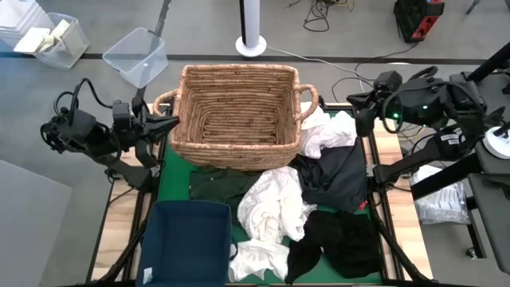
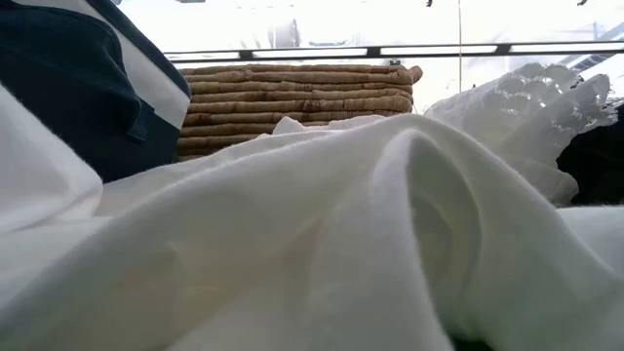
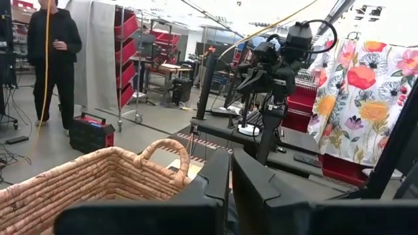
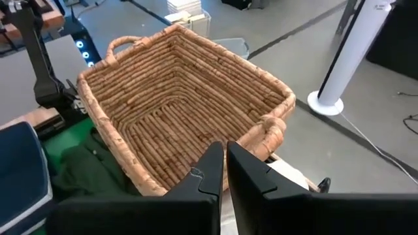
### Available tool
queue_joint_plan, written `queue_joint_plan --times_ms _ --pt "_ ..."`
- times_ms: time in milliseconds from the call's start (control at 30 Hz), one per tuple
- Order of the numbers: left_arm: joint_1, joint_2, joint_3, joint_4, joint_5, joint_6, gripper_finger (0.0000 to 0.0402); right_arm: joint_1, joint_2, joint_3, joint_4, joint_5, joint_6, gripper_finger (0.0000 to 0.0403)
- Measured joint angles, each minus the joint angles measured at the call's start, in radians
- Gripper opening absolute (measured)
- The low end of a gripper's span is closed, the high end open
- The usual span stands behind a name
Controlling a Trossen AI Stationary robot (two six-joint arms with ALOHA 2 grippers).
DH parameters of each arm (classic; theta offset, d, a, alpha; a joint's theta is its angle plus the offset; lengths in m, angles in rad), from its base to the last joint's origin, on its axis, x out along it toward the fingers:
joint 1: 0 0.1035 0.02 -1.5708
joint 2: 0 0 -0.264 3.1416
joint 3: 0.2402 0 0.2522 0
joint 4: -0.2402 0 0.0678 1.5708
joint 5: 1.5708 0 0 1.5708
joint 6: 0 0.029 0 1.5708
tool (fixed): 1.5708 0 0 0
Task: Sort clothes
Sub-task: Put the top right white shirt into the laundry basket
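Note:
The clothes lie in a heap on the table's right half. A white garment [image 1: 275, 203] is in the middle and another white one [image 1: 327, 131] lies by the basket's right handle. A dark grey one [image 1: 335, 175], a black one [image 1: 343, 243] and a dark green one [image 1: 219, 183] lie around them. White cloth [image 2: 341, 224] fills the low view's foreground. My left gripper [image 1: 171, 123] is shut and raised beside the wicker basket's left handle. My right gripper [image 1: 355, 100] is shut and raised beside its right handle, its fingers [image 4: 215, 166] pointing over the basket. Neither holds anything.
The wicker basket [image 1: 239, 108] stands at the table's far middle, and nothing shows inside it. The navy bin [image 1: 187, 243] sits at the near left on the green mat [image 1: 171, 179]. A clear plastic tub [image 1: 137, 56] stands on the floor beyond the table. A person [image 3: 55, 59] stands far off.

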State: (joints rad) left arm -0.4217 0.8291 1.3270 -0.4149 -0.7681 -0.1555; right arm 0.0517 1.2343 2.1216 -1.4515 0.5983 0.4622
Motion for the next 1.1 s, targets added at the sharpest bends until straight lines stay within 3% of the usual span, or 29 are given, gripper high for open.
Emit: queue_joint_plan --times_ms 300,533,867,1100 --pt "0.000 0.000 0.000 0.000 0.000 0.000 0.0000 0.000 0.065 0.000 0.027 0.022 0.008 0.0013" --pt "0.000 0.002 0.000 0.001 0.000 0.000 0.0000 -0.012 0.119 -0.001 -0.006 0.044 -0.224 0.0013" --pt "0.000 0.002 0.000 0.004 -0.001 0.000 0.0000 -0.153 0.129 -0.001 -0.112 0.110 -0.126 0.0013" --pt "0.000 0.002 0.000 0.003 -0.004 0.000 0.0000 -0.285 0.100 -0.013 -0.119 -0.018 -0.115 0.0013"
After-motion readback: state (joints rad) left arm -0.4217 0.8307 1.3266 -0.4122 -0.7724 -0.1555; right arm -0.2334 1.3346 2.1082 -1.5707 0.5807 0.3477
